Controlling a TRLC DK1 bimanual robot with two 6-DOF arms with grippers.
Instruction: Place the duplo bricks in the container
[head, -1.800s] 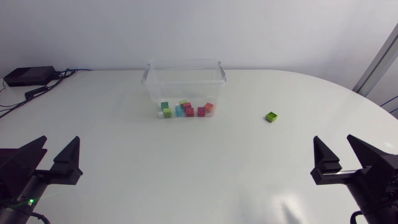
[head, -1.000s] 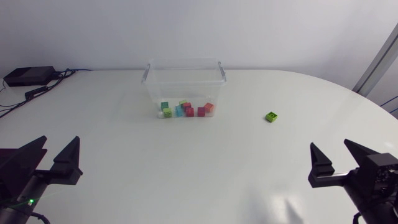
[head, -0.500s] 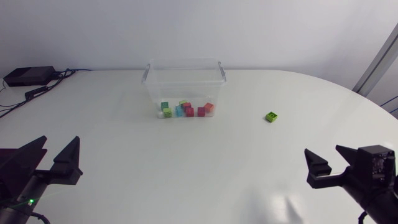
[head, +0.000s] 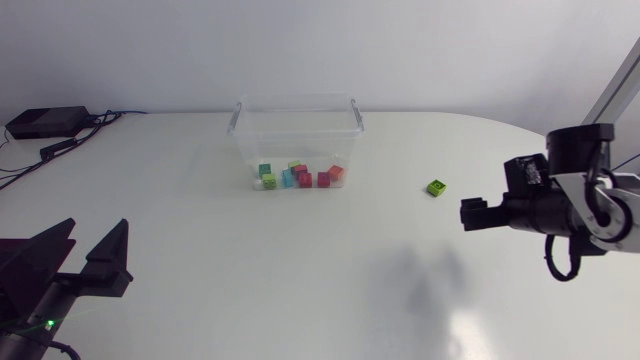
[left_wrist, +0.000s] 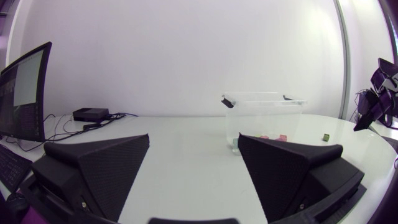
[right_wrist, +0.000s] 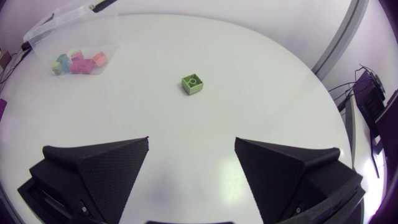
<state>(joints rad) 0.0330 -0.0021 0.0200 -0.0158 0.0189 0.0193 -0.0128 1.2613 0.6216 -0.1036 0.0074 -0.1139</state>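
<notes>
Bricks (head: 297, 177) of several colours are seen heaped inside the container (head: 297, 104), against its front wall; their exact number cannot be told. One green brick (head: 437, 187) is seen outside it, on the white table (head: 300, 290), well to the right of the container. A black box (head: 45, 122) with cables is set far to the container's left. One container, one green brick and two grippers are counted. The left gripper (left_wrist: 194, 138) is held above the table, well in front of the container and to its left, jaws wide apart. The right gripper (right_wrist: 191, 139) is held above the table to the right of the container, past the green brick, jaws likewise spread apart.
</notes>
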